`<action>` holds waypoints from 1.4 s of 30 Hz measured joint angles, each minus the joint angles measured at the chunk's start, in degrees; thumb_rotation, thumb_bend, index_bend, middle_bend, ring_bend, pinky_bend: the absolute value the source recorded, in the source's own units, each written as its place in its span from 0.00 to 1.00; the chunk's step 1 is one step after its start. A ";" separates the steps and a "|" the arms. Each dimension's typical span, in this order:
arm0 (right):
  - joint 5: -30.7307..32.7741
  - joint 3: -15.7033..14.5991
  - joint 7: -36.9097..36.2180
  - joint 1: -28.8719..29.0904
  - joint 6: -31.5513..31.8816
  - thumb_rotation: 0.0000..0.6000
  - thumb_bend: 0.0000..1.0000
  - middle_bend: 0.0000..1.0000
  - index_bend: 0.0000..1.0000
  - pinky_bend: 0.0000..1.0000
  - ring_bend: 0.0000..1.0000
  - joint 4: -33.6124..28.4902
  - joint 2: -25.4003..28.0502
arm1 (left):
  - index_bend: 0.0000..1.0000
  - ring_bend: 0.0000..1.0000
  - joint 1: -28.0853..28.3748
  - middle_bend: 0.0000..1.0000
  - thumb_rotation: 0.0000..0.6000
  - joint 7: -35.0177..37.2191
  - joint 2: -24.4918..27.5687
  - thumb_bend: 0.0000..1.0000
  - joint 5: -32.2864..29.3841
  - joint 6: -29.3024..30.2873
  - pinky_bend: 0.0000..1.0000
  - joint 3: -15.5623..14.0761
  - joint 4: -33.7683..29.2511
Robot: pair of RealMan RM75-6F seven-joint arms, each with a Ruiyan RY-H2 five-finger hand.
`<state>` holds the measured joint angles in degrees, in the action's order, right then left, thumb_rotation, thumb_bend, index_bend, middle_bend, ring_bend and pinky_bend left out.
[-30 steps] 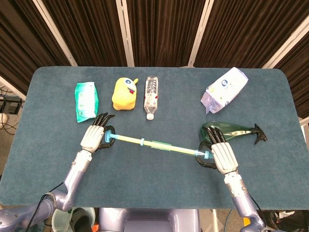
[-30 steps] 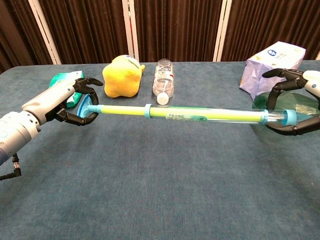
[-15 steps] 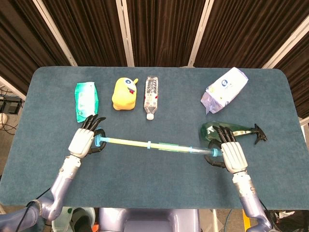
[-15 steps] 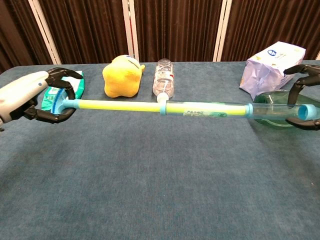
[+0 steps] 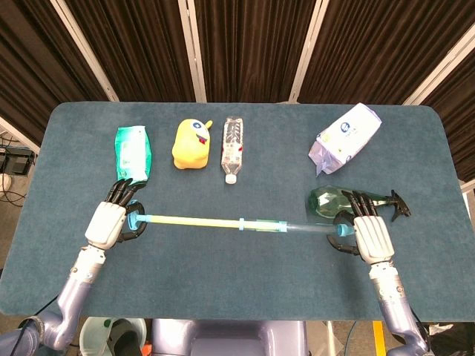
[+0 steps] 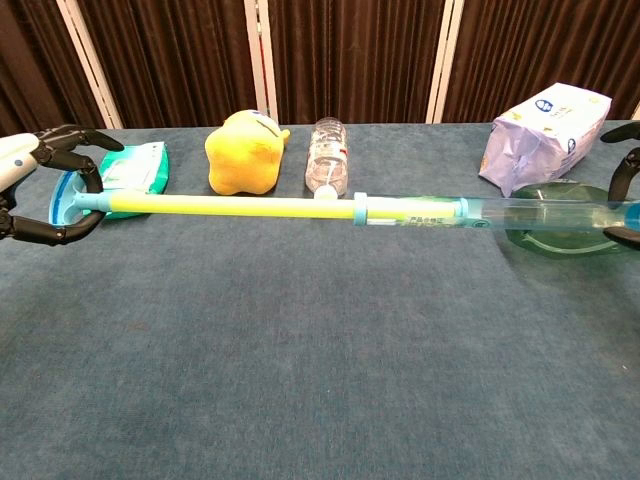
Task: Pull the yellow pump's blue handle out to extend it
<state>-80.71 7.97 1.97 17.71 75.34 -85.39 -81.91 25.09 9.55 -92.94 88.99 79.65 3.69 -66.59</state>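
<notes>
The yellow pump [image 5: 237, 222] hangs level above the table, between my two hands. My left hand [image 5: 105, 223] grips its blue handle [image 5: 133, 220] at the left end. The thin yellow rod [image 6: 230, 206] runs from the handle to a blue ring [image 6: 358, 210], drawn far out of the clear tube [image 6: 540, 212]. My right hand [image 5: 371, 237] holds the tube's blue-capped end [image 5: 341, 231]. In the chest view the left hand [image 6: 30, 190] and the right hand [image 6: 625, 180] are cut off by the frame edges.
Along the far side of the table lie a green wipes pack [image 5: 133, 154], a yellow plush toy [image 5: 191, 144], a water bottle [image 5: 233, 147] and a white pack [image 5: 346, 136]. A green spray bottle [image 5: 356, 202] lies just behind the right hand.
Both hands have moved apart, the left further left and the right further right. The yellow rod has slid further out of the clear tube, and the pump is longer.
</notes>
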 measured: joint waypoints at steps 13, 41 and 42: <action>1.88 -0.68 -1.83 -0.84 -1.43 1.00 0.36 0.12 0.76 0.00 0.00 3.19 0.45 | 0.74 0.00 -2.09 0.13 1.00 3.20 0.91 0.49 0.57 1.22 0.02 -1.68 2.66; 2.61 -2.66 -3.63 -0.80 -5.43 1.00 0.34 0.08 0.66 0.00 0.00 8.11 -0.37 | 0.55 0.00 -1.68 0.19 1.00 7.41 -2.54 0.26 -1.27 -2.42 0.02 -1.01 10.99; 2.55 -2.91 -3.60 -0.83 -5.67 1.00 0.34 0.07 0.61 0.00 0.00 8.09 -0.24 | 0.52 0.00 -1.65 0.18 1.00 7.58 -2.45 0.24 -1.31 -2.63 0.02 -1.04 11.11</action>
<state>-78.16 5.06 -1.63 16.88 69.67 -77.30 -82.15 23.44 17.14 -95.39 87.69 77.02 2.64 -55.49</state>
